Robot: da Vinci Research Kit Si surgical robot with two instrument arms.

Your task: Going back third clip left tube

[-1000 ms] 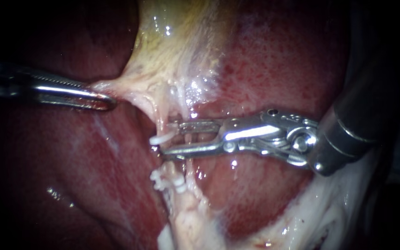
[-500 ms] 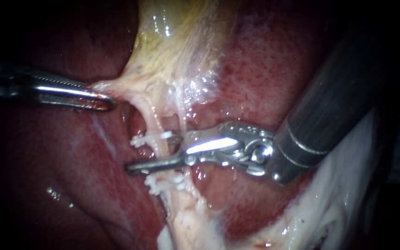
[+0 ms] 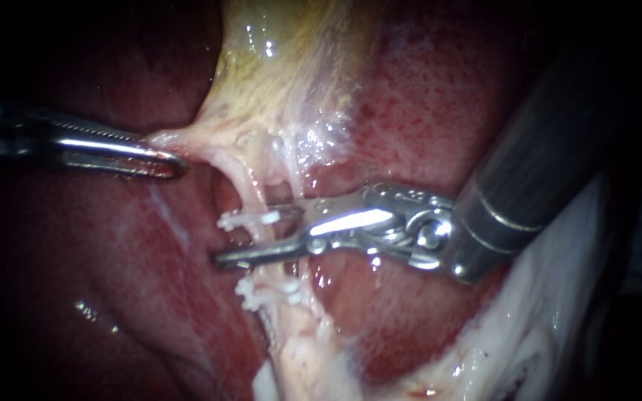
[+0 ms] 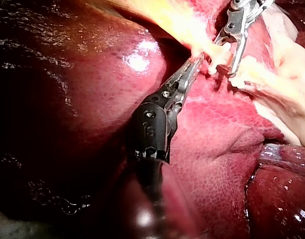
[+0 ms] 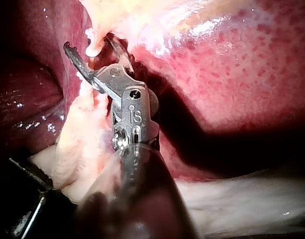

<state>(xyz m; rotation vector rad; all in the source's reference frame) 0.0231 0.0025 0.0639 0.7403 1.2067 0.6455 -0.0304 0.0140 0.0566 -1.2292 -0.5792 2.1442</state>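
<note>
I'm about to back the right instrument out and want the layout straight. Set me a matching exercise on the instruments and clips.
1 left instrument
2 right instrument
3 upper clip
4 lower clips

A on the tube, below the right instrument's jaws
B jaws open, astride the tube
C jaws shut on pale tissue
D on the tube, above the right instrument's lower jaw

Pairs: 1-C, 2-B, 3-D, 4-A.

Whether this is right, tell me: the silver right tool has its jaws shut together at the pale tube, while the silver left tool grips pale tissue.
Not right: in the endoscope view the slender silver metal right tool has its jaws open, a gap between them, at the pale stringy tube. The slender silver metal left tool does grip the pale filmy tissue.
</note>
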